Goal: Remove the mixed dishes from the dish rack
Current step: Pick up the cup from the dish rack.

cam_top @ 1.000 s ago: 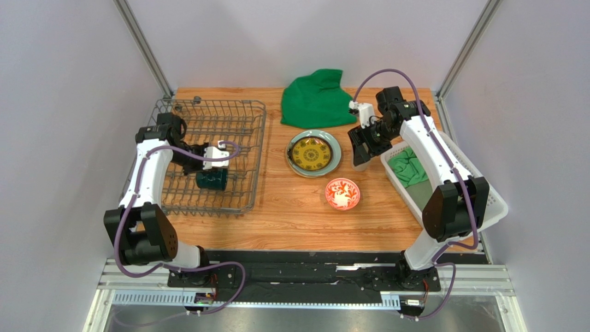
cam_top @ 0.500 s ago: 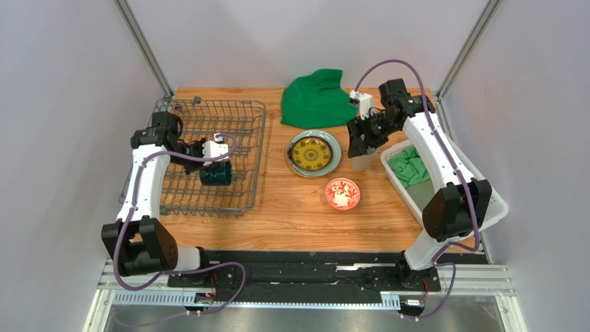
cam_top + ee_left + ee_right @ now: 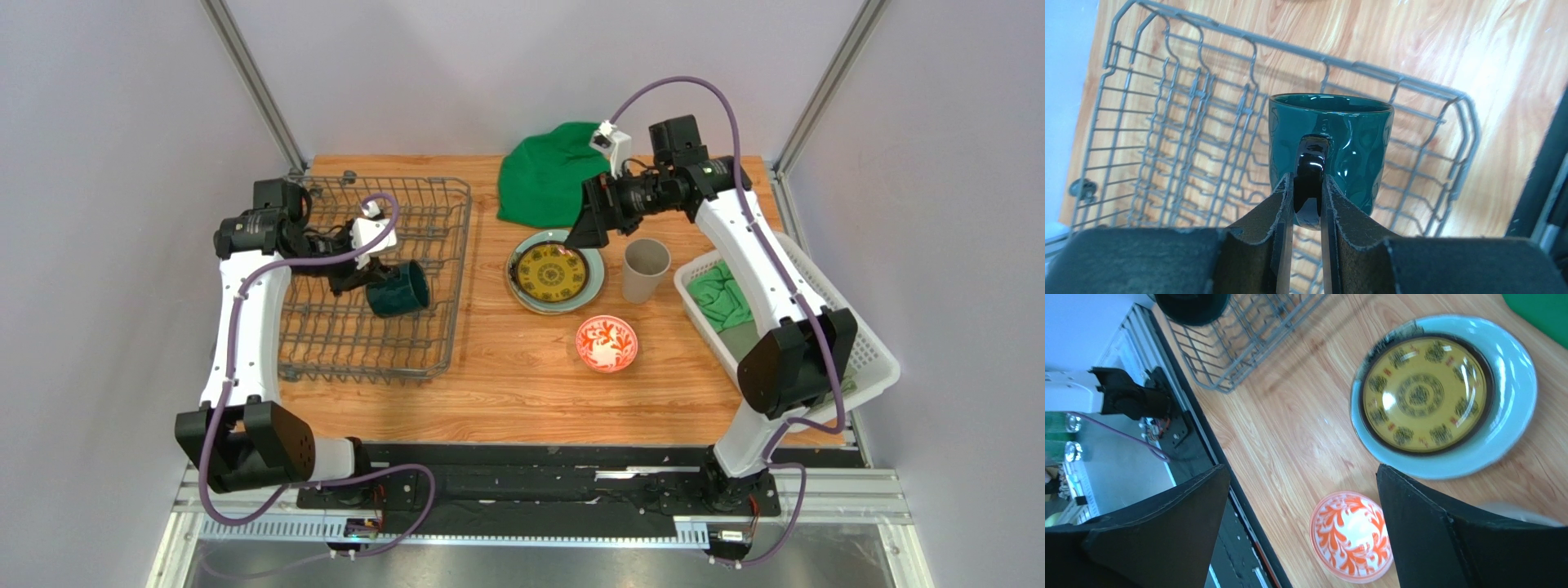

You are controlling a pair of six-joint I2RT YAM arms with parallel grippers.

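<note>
My left gripper (image 3: 372, 266) is shut on the handle of the dark teal mug (image 3: 398, 290) and holds it above the grey wire dish rack (image 3: 329, 333). The left wrist view shows the fingers pinching the mug handle (image 3: 1310, 184), with the rack (image 3: 1168, 122) below. My right gripper (image 3: 590, 228) is open and empty above the table, near the pale green plate (image 3: 593, 279). That plate carries the yellow-and-dark patterned plate (image 3: 548, 271). The beige cup (image 3: 645, 268) stands upright to its right. The red-and-white bowl (image 3: 606, 343) sits in front. No cream floral plate is in view.
A green cloth (image 3: 558, 172) lies at the back centre. A white lattice basket (image 3: 797, 331) with another green cloth (image 3: 721, 298) stands at the right edge. In the right wrist view the plates (image 3: 1425, 395), the bowl (image 3: 1352, 536) and the rack corner (image 3: 1241, 343) show.
My left gripper has lifted the teal mug up off the rack floor and to the right. My right gripper has let go of the beige cup and moved back and left.
</note>
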